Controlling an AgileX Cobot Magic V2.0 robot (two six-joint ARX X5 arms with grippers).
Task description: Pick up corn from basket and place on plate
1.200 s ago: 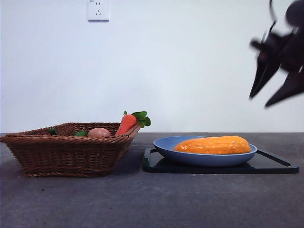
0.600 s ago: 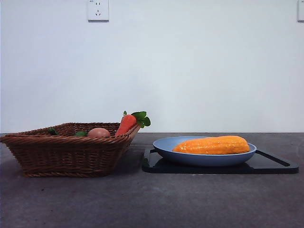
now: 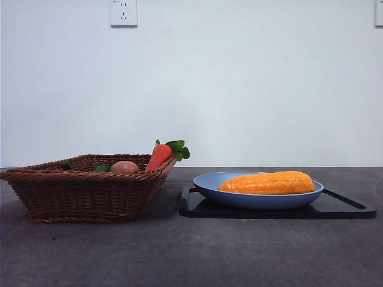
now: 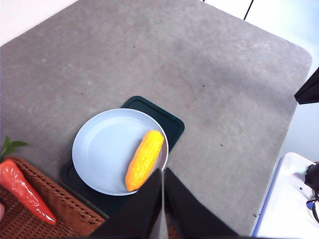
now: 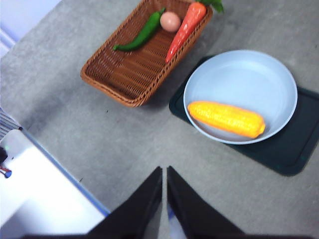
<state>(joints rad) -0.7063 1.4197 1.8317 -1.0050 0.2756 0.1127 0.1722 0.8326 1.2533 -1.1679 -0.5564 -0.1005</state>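
The long orange-yellow corn cob (image 3: 267, 182) lies inside the light blue round plate (image 3: 210, 186), on a flat black tray (image 3: 347, 207). Both the left gripper (image 4: 163, 180) and right gripper (image 5: 164, 180), jaws pressed together, hang high above, well apart from it.

The bumpy orange-yellow corn (image 3: 267, 182) lay flat on the round light blue plate (image 3: 210, 187). The brown woven basket (image 3: 84, 194) sat beside the plate.

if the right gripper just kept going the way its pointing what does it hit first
Most likely bare table. The right gripper, jaws shut, aims at grey surface short of the black tray and the plate holding the corn. Depth is unclear, so the tray's near edge is possible.
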